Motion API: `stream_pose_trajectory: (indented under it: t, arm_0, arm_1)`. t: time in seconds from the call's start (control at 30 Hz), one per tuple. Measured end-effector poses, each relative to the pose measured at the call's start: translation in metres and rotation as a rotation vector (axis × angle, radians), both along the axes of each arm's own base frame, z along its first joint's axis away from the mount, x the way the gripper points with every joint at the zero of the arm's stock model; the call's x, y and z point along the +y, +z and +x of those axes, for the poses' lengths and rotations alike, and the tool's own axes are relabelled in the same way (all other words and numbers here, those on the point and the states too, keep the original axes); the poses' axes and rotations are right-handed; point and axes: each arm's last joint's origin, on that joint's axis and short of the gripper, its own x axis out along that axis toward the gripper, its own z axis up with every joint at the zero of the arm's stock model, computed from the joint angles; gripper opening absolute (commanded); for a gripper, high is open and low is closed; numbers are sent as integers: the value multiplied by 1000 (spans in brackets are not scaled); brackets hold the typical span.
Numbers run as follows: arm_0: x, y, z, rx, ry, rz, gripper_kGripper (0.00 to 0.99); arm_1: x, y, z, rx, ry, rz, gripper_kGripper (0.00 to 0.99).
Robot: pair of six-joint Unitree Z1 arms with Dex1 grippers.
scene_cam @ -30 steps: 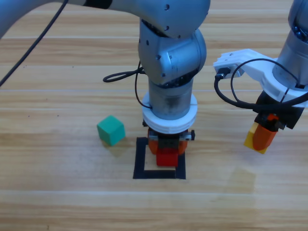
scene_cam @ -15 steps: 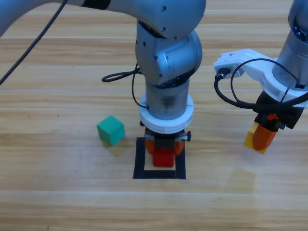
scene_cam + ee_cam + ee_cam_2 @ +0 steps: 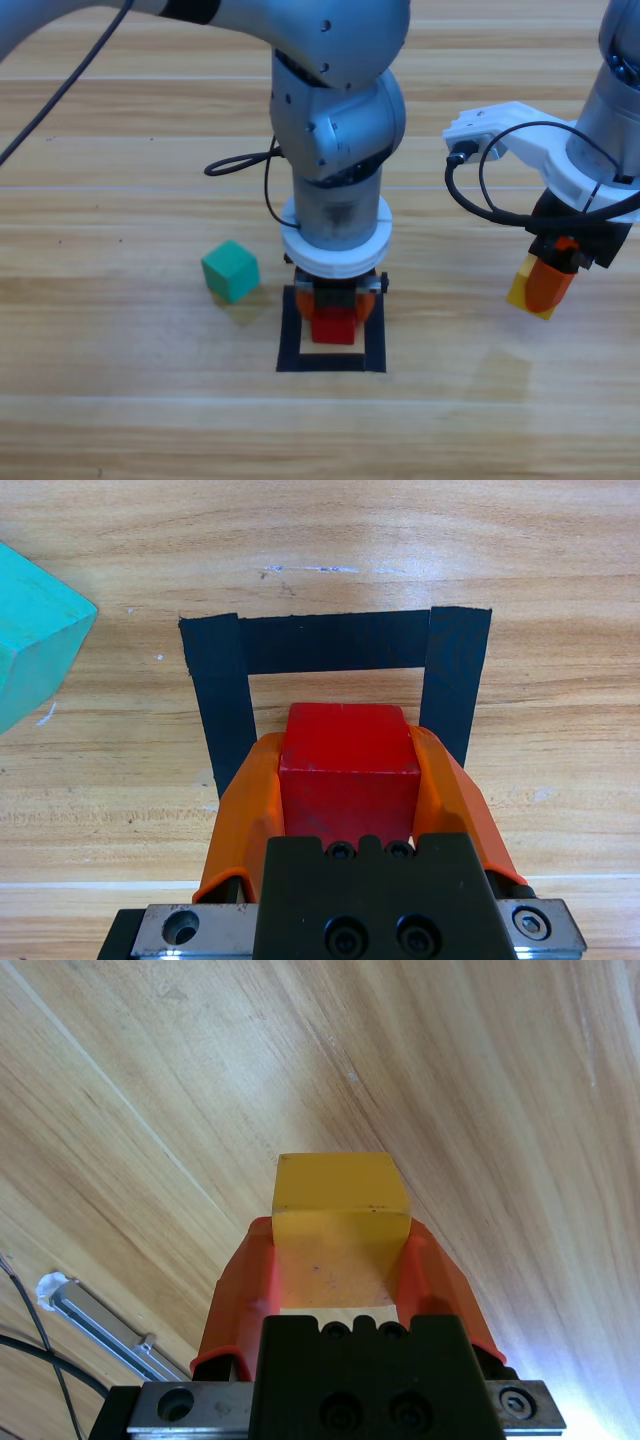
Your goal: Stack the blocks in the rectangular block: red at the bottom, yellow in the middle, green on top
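Gripping: left end effector (image 3: 333,312) clamps red cube (image 3: 348,771) inside black tape outline (image 3: 340,643)
Right end effector (image 3: 546,288): clamps yellow cube (image 3: 338,1222) above the surface (image 3: 120,400), well right
Teal-green cube (image 3: 231,270): just left of outline

The left arm (image 3: 335,150) has shifted slightly toward the picture's left, and its gripper (image 3: 333,305) has carried the red cube (image 3: 333,326) with it, still near the outline's (image 3: 372,345) middle. The jaws remain clamped on it.
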Motion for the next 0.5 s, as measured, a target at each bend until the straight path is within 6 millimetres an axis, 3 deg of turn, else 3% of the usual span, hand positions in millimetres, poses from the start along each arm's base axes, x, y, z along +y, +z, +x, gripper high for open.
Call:
stream_pose_trajectory:
  t: [0.07,0.1,0.33,0.5]
  arm_0:
    - [1,1,-1,-1,0,-1,822]
    - [2,1,-1,0,0,0,973]
    - [7,10,-6,-4,9,-6,990]
    - [15,38,-12,-39,10,-44,990]
  arm_1:
    - [0,0,0,0,0,0,0]
    - [0,0,0,0,0,0,0]
    - [0,0,0,1,-3,1,0]
    - [0,0,0,2,-19,2,0]
